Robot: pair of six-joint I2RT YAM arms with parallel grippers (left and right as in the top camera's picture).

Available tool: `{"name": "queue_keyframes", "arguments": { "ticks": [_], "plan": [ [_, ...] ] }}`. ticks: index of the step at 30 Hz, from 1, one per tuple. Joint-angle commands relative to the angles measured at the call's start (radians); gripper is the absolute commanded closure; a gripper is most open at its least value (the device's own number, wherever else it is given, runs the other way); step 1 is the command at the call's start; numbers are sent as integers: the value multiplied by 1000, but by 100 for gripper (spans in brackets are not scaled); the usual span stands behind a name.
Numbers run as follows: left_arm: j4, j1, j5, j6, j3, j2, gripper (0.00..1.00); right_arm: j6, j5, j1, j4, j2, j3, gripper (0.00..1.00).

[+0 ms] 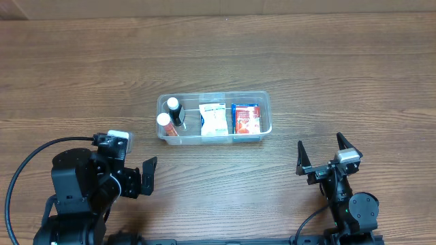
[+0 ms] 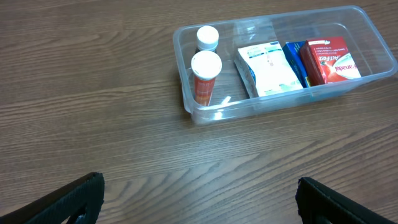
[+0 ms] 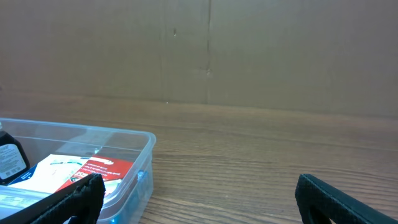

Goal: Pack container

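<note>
The clear plastic container (image 1: 267,110) stands at the table's middle. It holds two white-capped bottles (image 1: 168,113) at its left end, a white box (image 1: 214,119) in the middle, and a blue box and a red box (image 1: 246,118) at the right. The left wrist view shows the container (image 2: 280,102), the orange-labelled bottle (image 2: 206,73), the white box (image 2: 268,67) and the red box (image 2: 329,59). My left gripper (image 1: 148,175) (image 2: 200,202) is open and empty, near-left of the container. My right gripper (image 1: 321,154) (image 3: 199,199) is open and empty, near-right of the container (image 3: 134,180).
The wooden table (image 1: 340,68) surrounds the container. A brown cardboard wall (image 3: 249,50) stands behind the table's far edge. A black cable (image 1: 20,170) loops beside the left arm's base.
</note>
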Motion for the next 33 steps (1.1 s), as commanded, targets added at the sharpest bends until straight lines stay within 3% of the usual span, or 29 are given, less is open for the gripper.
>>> {"name": "queue_keyframes", "arguments": {
  "ticks": [1, 12, 22, 28, 33],
  "plan": [
    [3, -1, 19, 18, -6, 1, 0, -7, -2, -3, 3, -11, -11, 0],
    [3, -16, 18, 19, -6, -8, 0, -7, -2, -3, 3, -11, -11, 0],
    [-20, -87, -38, 43, -62, -185, 0, -8, -2, -3, 3, -11, -11, 0],
    [226, -95, -55, 48, -342, -429, 0, -7, -2, -3, 3, -11, -11, 0],
    [517, -90, -57, 48, -596, -595, 0, -7, -2, -3, 3, -11, -11, 0]
  ]
}}
